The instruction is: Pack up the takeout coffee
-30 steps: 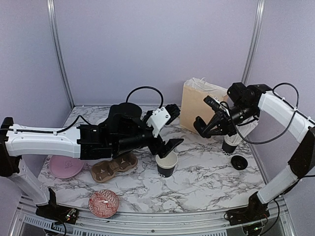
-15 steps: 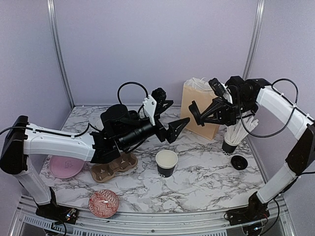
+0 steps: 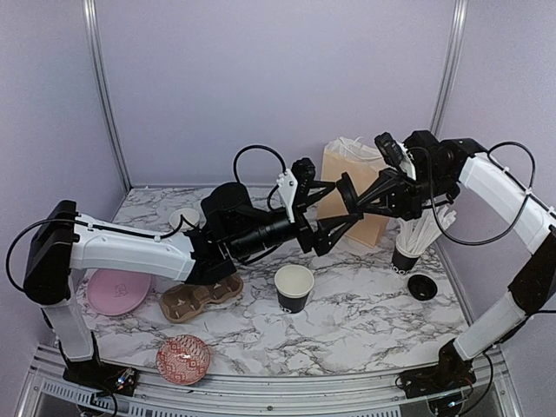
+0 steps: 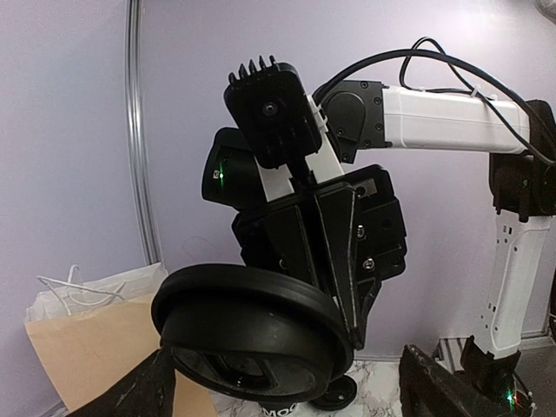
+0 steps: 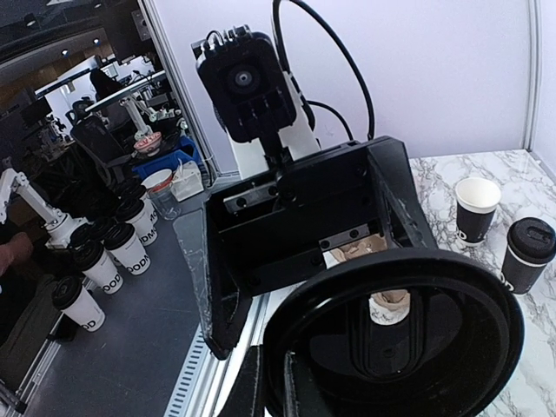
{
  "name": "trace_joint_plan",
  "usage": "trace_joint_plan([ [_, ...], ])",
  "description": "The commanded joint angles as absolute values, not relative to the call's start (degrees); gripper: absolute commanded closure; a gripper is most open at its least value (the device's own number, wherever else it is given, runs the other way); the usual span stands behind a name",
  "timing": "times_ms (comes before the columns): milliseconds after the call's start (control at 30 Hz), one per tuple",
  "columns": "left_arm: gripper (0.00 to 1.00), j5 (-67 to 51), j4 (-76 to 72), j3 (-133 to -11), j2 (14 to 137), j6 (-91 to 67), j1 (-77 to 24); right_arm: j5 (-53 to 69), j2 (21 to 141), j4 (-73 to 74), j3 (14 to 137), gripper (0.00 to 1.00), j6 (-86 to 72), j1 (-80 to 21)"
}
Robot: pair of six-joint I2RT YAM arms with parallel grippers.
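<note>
top external: right gripper (image 3: 358,201) pinching lid (image 3: 346,196), left gripper (image 3: 330,211) spread, facing it. cup (image 3: 294,288) stands uncovered at 6 o'clock below them. left should clamp the lid rim squarely before right lets go.

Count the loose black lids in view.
2. One lid is held in the air by the right gripper, before the paper bag; the other lid lies on the table beside the straw cup. The arms may hide more.

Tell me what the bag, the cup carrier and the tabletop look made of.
Bag: tan kraft paper, matte, creased at the top.
Cup carrier: probably moulded pulp, dull brown, rounded wells.
Tabletop: white with grey veins, marble or a marble-print surface; cannot tell which.
</note>
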State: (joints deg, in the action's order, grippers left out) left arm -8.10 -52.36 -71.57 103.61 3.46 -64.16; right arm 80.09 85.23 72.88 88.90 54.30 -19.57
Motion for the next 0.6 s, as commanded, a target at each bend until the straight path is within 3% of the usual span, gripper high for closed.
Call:
trace_joint_plan([
  [0, 0.13, -12.0, -55.2, -74.4, 105.3, 0.9, -62.6, 81.7, 83.6, 72.1, 88.4, 0.93, 54.0, -20.3],
  [567, 0.22, -15.8, -56.2, -76.1, 108.3, -1.6, -60.9, 82.4, 83.7, 72.5, 88.5, 0.93, 53.7, -20.5],
])
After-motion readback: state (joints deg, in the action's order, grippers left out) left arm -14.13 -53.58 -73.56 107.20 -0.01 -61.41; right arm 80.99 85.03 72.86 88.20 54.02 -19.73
